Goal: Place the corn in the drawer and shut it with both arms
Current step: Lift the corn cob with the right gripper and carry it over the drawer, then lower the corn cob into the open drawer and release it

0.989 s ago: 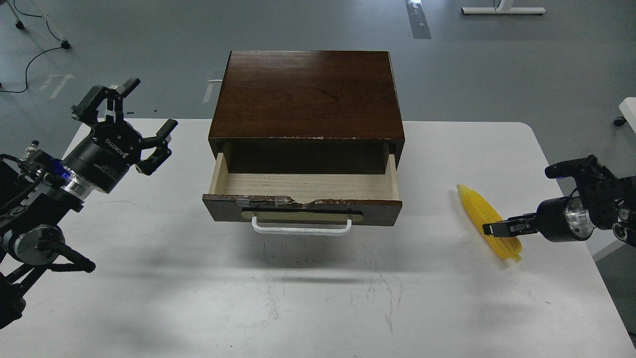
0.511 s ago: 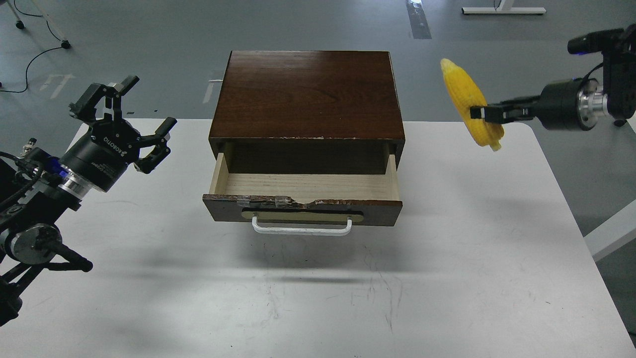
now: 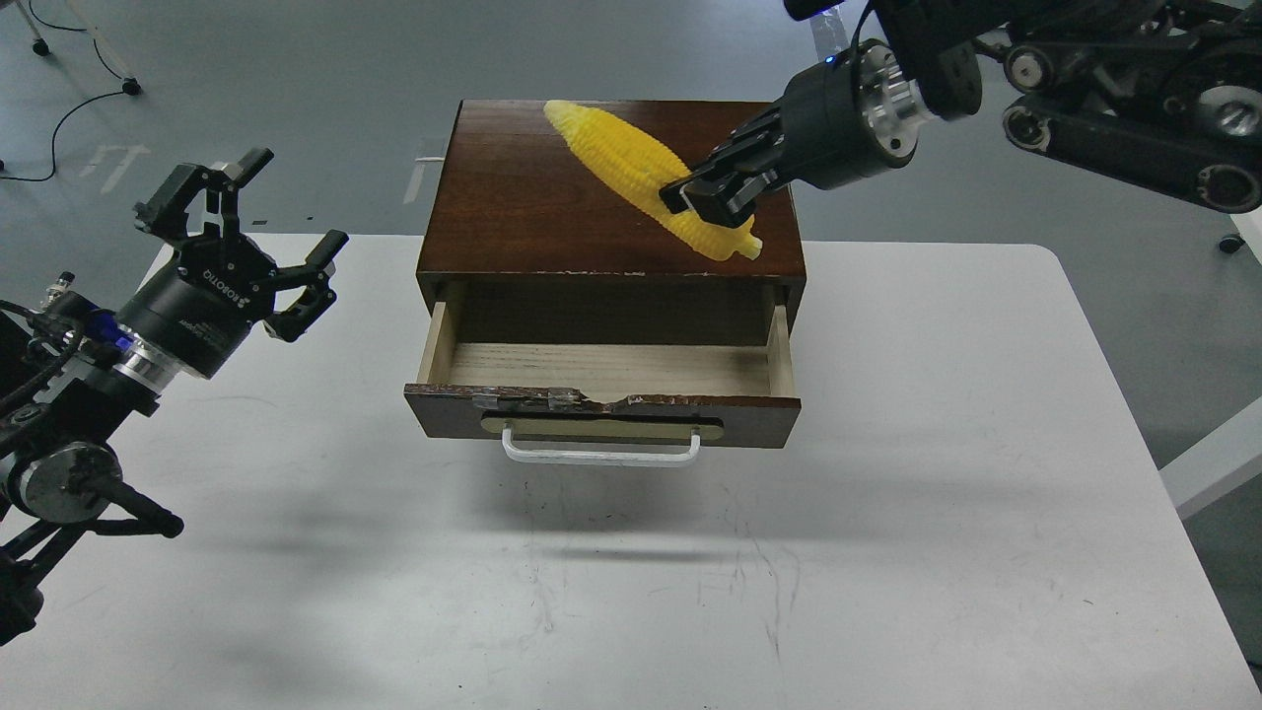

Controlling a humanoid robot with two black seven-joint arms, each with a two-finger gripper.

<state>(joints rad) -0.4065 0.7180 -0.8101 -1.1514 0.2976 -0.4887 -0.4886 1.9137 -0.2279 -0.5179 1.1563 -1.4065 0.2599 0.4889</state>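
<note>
The drawer (image 3: pixel 601 414) stands pulled open from the dark brown cabinet (image 3: pixel 532 217), its pale wood inside bare, its white bar handle (image 3: pixel 599 456) toward me. My right gripper (image 3: pixel 705 197) is shut on the thick end of the yellow corn (image 3: pixel 621 158) and holds it in the air over the cabinet's top, tip pointing back left. My left gripper (image 3: pixel 246 237) is open and empty, above the table to the left of the cabinet.
The white table (image 3: pixel 937 493) carries only the cabinet. My right arm (image 3: pixel 1114 89) reaches in from the upper right, above the table's far right corner. Grey floor with cables lies beyond the table's far edge.
My right gripper lifted the corn off the table at the right, raised it, then swung it left over the cabinet's top. The left arm barely moved.
</note>
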